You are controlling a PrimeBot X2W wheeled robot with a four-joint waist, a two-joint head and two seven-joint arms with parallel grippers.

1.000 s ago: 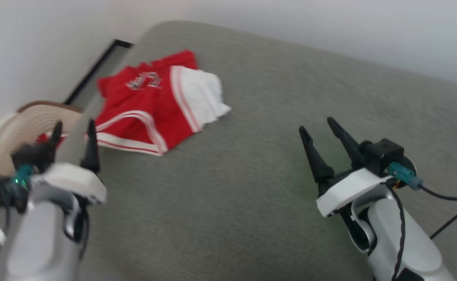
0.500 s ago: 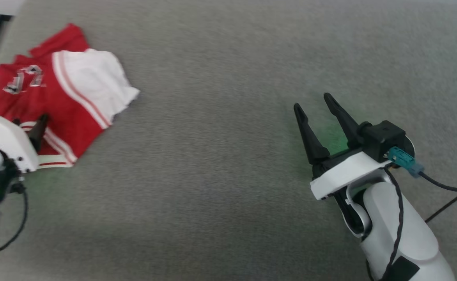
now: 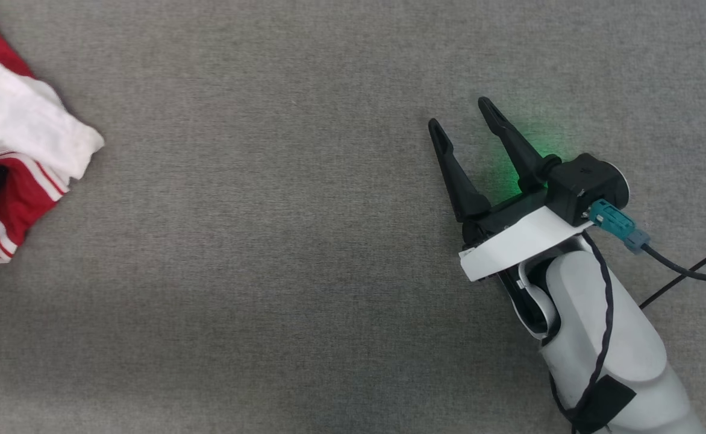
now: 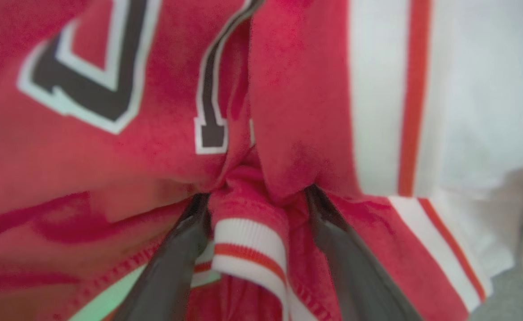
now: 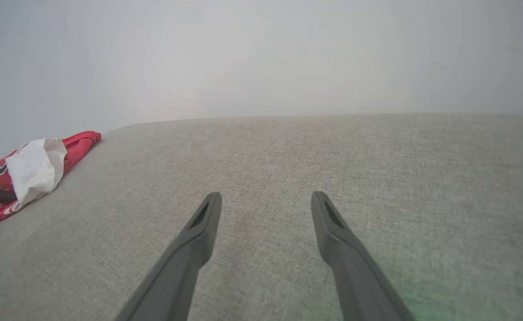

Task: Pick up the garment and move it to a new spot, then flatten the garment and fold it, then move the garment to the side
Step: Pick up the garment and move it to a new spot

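Left gripper (image 4: 255,196), jaws apart, straddles a fold of shirt (image 4: 297,111), ready to pinch; right gripper (image 3: 460,113) hovers spread, well right.

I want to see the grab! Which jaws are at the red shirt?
The left jaws: they stand open around a bunched fold of the shirt. The right jaws hover open over grey cushion.

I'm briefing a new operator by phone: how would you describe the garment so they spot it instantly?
On the wide grey fabric surface, look to the far left of the head view, where the left gripper straddles a fold. The garment lies crumpled there: bright red against plain grey, with a white sleeve, white-and-red striped trim and black white-outlined lettering.
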